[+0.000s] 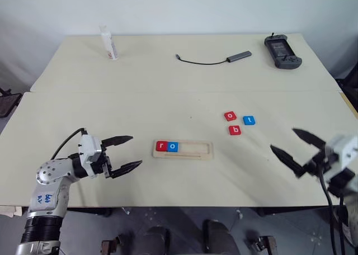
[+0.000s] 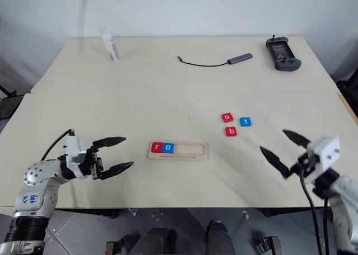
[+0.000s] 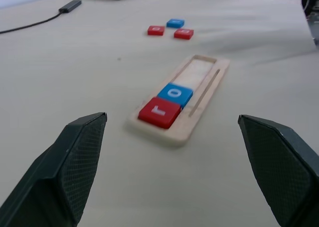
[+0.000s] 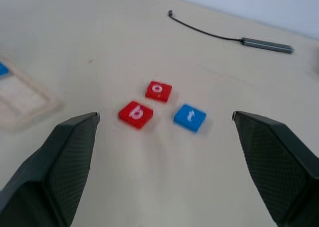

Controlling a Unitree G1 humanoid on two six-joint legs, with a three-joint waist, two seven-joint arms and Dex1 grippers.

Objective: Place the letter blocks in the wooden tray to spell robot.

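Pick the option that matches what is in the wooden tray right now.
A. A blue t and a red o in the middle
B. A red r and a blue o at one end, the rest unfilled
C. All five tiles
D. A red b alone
B: the wooden tray holds only the red r and blue o side by side at its left end; the b, the red o and the t lie on the table.

The table (image 1: 168,93) is a plain pale cream. The wooden tray (image 1: 196,150) is light, unpainted wood; in it lie a red block with a white "r" (image 1: 161,146) and a blue block with a white "o" (image 1: 173,146). Loose on the table are a red "o" block (image 1: 230,116), a red "b" block (image 1: 235,130) and a blue "t" block (image 1: 249,120), all lettered white. Both pincers have black fingers (image 3: 75,172) with a fine mesh texture.
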